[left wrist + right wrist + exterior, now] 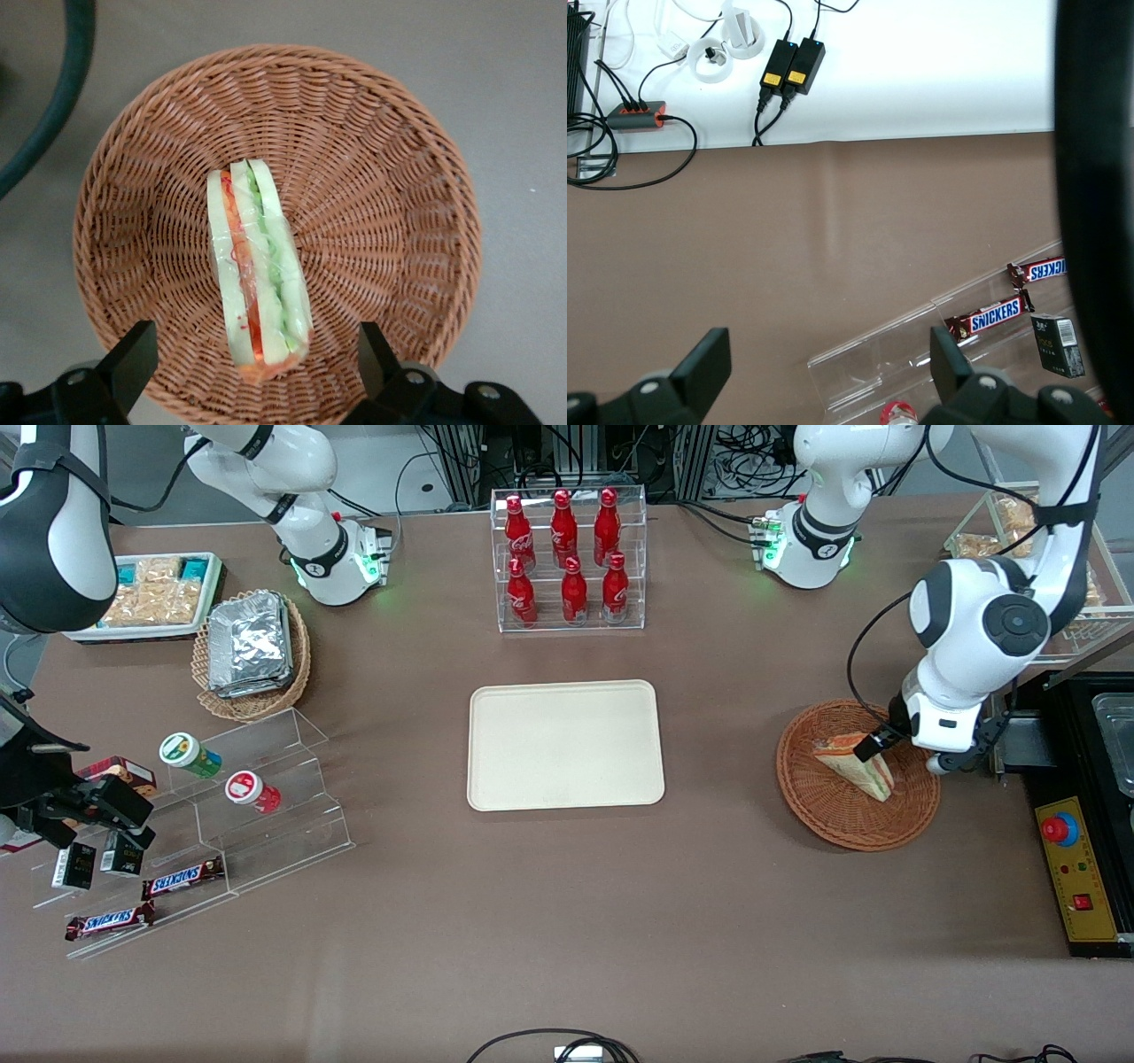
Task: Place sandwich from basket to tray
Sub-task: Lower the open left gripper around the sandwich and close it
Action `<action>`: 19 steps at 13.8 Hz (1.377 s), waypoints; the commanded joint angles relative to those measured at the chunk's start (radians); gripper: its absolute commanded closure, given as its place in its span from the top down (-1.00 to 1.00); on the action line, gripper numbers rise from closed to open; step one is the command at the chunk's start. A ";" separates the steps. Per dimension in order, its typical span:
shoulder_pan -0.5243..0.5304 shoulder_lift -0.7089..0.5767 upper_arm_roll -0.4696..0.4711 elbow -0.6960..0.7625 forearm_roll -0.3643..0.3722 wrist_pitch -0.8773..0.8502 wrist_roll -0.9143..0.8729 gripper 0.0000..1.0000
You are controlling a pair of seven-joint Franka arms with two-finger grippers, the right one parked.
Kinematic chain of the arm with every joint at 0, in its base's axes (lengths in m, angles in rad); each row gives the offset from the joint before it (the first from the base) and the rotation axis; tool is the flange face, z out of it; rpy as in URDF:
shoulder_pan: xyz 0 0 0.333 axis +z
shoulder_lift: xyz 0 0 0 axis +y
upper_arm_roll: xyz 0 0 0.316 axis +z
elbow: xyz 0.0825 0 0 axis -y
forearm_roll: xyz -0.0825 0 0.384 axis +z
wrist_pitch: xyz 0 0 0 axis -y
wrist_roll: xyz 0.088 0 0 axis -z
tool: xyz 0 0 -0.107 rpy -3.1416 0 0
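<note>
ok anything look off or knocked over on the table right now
Two small cans lie on their sides on the clear stepped rack; whether on purpose I cannot tell. The sandwich stands on edge in the basket, the open gripper still well above it. The tray sits square, and nothing looks spilled.

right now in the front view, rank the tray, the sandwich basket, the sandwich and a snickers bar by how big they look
1. cream tray
2. reddish-brown wicker basket, under the open gripper
3. sandwich, though it's partly covered
4. Snickers bar
</note>
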 commanded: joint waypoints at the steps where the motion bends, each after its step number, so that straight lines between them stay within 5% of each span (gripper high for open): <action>1: 0.009 0.036 0.001 -0.036 0.008 0.090 -0.044 1.00; 10: 0.009 0.147 0.002 -0.096 0.005 0.280 -0.112 0.97; 11: 0.009 0.147 0.002 -0.096 0.005 0.280 -0.118 0.55; 13: 0.009 0.147 0.004 -0.096 0.005 0.280 -0.129 -0.94; 19: 0.008 0.081 0.002 -0.072 0.007 0.174 -0.123 -1.00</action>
